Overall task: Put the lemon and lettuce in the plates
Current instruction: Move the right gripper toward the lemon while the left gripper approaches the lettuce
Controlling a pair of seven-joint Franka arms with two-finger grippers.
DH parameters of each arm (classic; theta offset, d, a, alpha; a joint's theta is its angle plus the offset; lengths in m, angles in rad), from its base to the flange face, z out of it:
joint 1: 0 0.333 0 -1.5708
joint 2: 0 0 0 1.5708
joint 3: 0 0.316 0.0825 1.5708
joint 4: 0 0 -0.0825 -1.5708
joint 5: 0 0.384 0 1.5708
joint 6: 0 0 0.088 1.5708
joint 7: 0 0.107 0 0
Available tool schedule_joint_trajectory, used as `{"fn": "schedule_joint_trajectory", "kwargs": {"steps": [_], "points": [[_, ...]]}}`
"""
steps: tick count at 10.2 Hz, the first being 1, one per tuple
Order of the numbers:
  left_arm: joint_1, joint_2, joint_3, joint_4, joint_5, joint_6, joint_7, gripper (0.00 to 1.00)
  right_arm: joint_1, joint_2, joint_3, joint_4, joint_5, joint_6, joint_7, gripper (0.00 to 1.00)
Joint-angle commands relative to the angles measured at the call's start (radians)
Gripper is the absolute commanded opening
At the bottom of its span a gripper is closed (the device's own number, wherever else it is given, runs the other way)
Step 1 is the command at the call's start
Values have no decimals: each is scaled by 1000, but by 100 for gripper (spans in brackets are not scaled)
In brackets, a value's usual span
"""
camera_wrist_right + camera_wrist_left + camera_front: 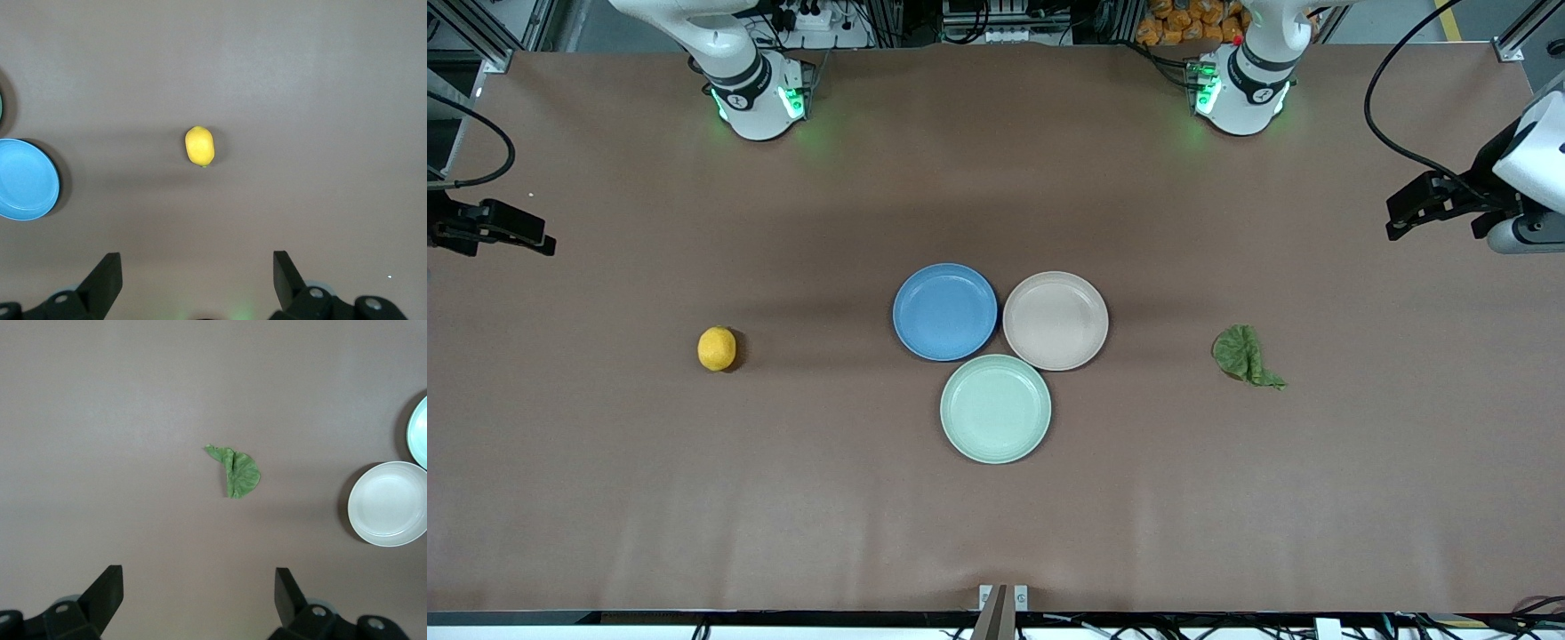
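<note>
Table (996, 178) covered in brown matte sheet, spanning the whole front view. Three plates clustered at centre, rims nearly touching: blue plate (944, 311) toward the right arm's end, beige-pink plate (1056, 320) beside it toward the left arm's end, mint-green plate (995, 408) nearer the front camera than both. All three bare. Opening step judged in hand: nothing grasped, nothing placed. Left gripper (198, 590) raised over bare table at the left arm's end, fingers spread wide and holding nothing, lettuce centred in the left wrist view. Right gripper (197, 270) raised over bare table at the right arm's end, likewise wide and holding nothing, lemon centred in the right wrist view. Lettuce (1246, 356): small wrinkled dark green leaf, folded on itself with a pointed tail, lying flat, well apart from the beige-pink plate, toward the left arm's end. Lemon (717, 348): small oval, yellow-orange, resting on its side, well apart from the blue plate, toward the right arm's end. Next move likely a straight descent of each gripper onto its item. Low pinch needed for the thin, limp leaf; grip across the short axis advised for the lemon, since liable to roll.
</note>
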Motion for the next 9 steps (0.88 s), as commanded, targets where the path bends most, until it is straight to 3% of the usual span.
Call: {"fn": "schedule_joint_trajectory", "kwargs": {"steps": [1,5,9], "points": [[4,-9,-3,12,8,-22,23,100,-2,-2,4,5,-11,-12,17,100],[16,2,0,0,5,-22,26,100,-2,-2,4,5,-9,-12,17,100],[39,46,-1,-123,5,55,23,100,3,7,13,-11,-6,11,3,100]]}}
